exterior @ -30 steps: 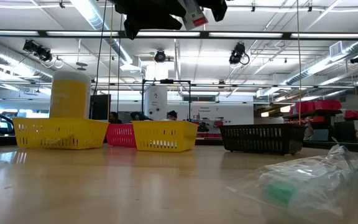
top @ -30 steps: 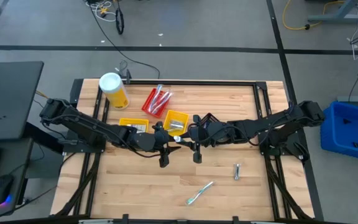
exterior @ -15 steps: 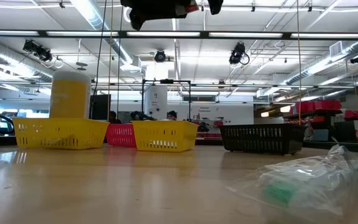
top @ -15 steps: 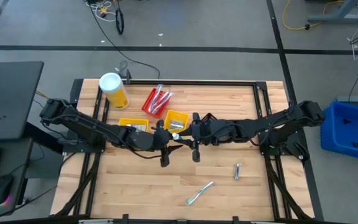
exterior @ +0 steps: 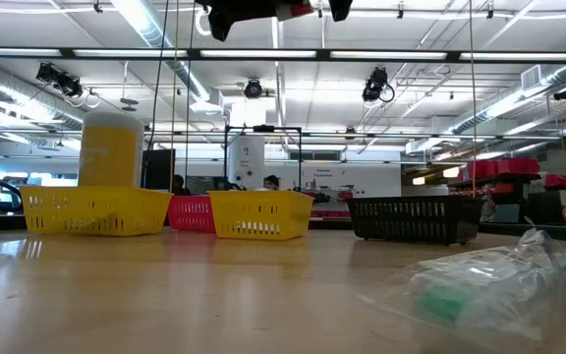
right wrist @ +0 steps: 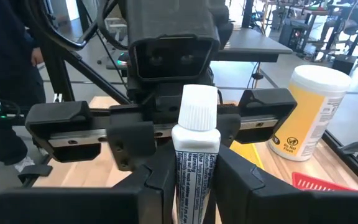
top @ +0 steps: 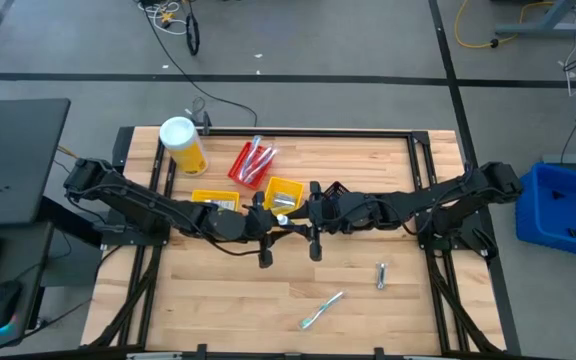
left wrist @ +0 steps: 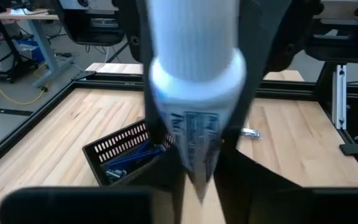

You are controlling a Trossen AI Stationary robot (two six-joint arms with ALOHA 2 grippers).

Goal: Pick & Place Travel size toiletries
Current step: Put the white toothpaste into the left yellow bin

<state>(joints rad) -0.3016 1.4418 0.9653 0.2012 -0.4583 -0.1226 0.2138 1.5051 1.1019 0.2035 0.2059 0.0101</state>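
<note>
A white toothpaste tube [top: 280, 219] hangs in the air over the middle of the table, between my two grippers. My right gripper [top: 294, 218] comes from the right and is shut on it. In the right wrist view the tube [right wrist: 196, 149] stands between the right gripper's [right wrist: 196, 180] fingers. Its ribbed white cap [right wrist: 197, 106] points at my left gripper [right wrist: 166, 118], whose finger blocks sit close together on their rail. The left gripper [top: 266, 221] is nearly shut, with the cap end [left wrist: 194, 37] close before its camera. Two more toiletries lie near the table's right: a wrapped item [top: 381, 275] and a toothbrush [top: 322, 309]. My right gripper pinches the tube's lower body [right wrist: 194, 171] between its two fingers, one on each side edge. The fingers [right wrist: 238, 177] come about level from the table's right and lie along the tube. The tube is lifted clear of the table, cap end foremost.
A red bin [top: 253, 162] with items, two yellow bins [top: 213, 200] [top: 286, 190] and a black bin [left wrist: 126, 155] sit at the far middle. The yellow canister [top: 183, 145] stands far left. A wrapped green toothbrush [exterior: 480, 285] lies close to the low camera.
In the low view both grippers and the tube have risen almost out of the picture's top. In the high view the right gripper has hardly moved sideways, still holding the tube.
</note>
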